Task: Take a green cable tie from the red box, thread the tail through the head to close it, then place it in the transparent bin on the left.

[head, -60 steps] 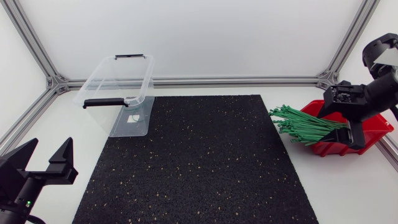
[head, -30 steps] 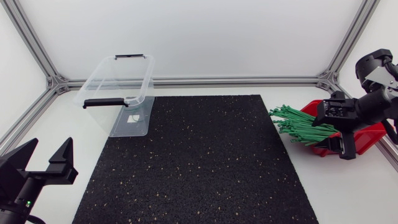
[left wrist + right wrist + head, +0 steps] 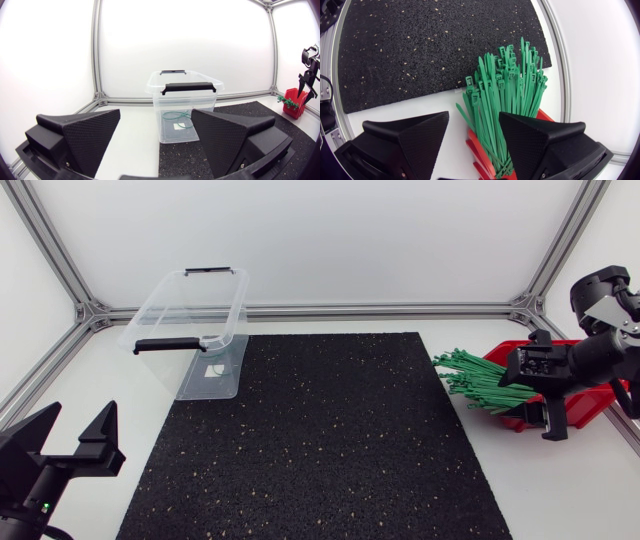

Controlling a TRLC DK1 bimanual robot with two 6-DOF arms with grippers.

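A bundle of green cable ties (image 3: 484,381) fans out of the red box (image 3: 592,396) at the table's right, heads toward the black mat. My right gripper (image 3: 545,418) hangs over the box's front end, just above the ties. In the right wrist view its fingers (image 3: 415,135) stand apart on either side of the green cable ties (image 3: 496,100), so the right gripper (image 3: 474,120) is open, gripping nothing. The transparent bin (image 3: 190,330) stands at the back left; one green tie (image 3: 175,116) lies inside it. My left gripper (image 3: 78,428) rests open at the front left, the bin (image 3: 186,107) ahead of it.
A black speckled mat (image 3: 320,440) covers the middle of the table. Aluminium frame rails (image 3: 330,310) run along the back and side edges. The bin has black handles (image 3: 189,88). White tabletop lies between the mat and the red box (image 3: 481,150).
My right gripper has swung left and down toward the front of the tie bundle, and its fingers have drawn somewhat closer together. The left arm has stayed still.
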